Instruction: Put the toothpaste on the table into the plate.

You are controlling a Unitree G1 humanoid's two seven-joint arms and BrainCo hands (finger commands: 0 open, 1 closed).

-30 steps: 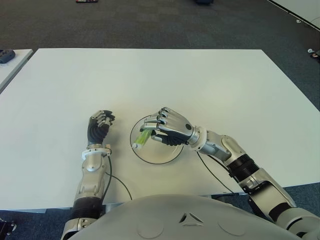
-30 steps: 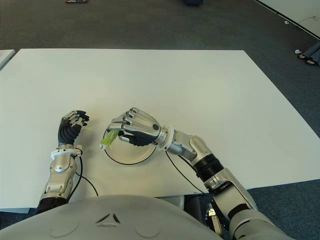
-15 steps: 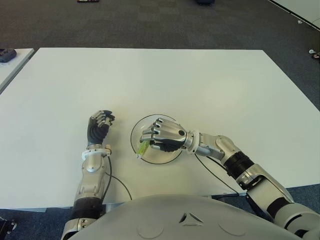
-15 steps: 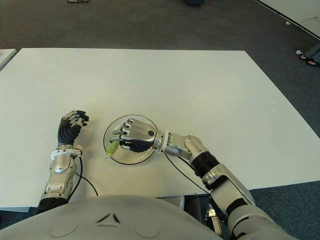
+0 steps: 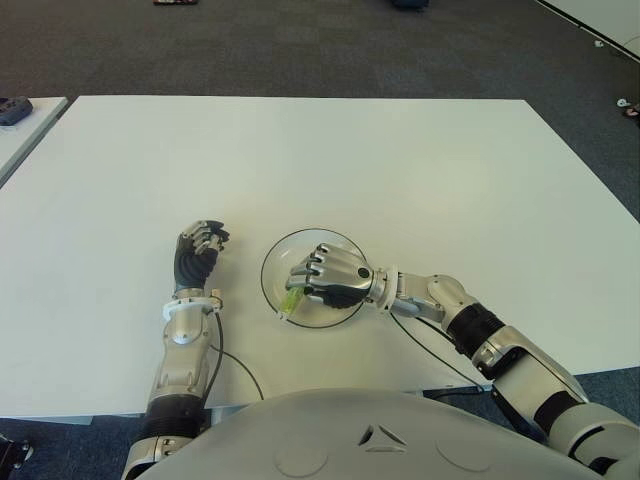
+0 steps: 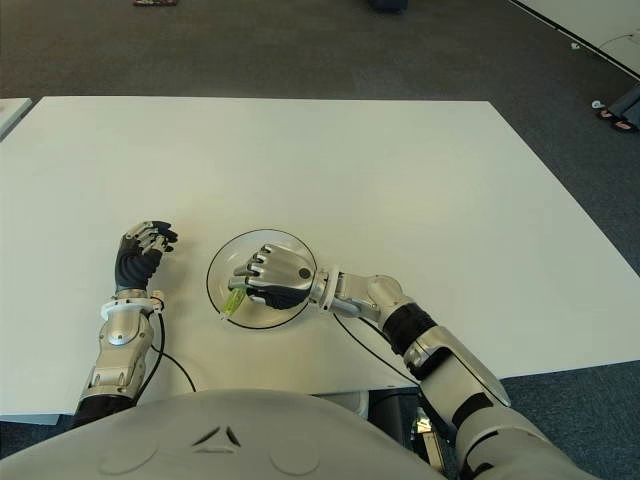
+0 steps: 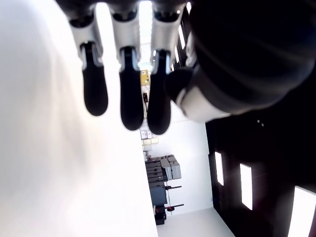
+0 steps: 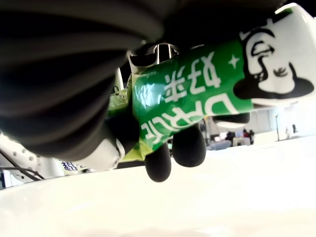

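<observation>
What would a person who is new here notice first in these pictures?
The right hand draws the eye first: it sits over the round plate near the table's front edge, fingers closed on a green toothpaste whose end points toward the plate's left rim. The left hand shows left of the plate, fingers curled and holding nothing, on the wide white table.

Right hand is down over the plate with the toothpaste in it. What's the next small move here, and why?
Probably open the fingers and let go. The right hand sits low over the plate, gripping the green toothpaste, whose tip lies over the plate's rim. The left hand is curled, left of the plate.
</observation>
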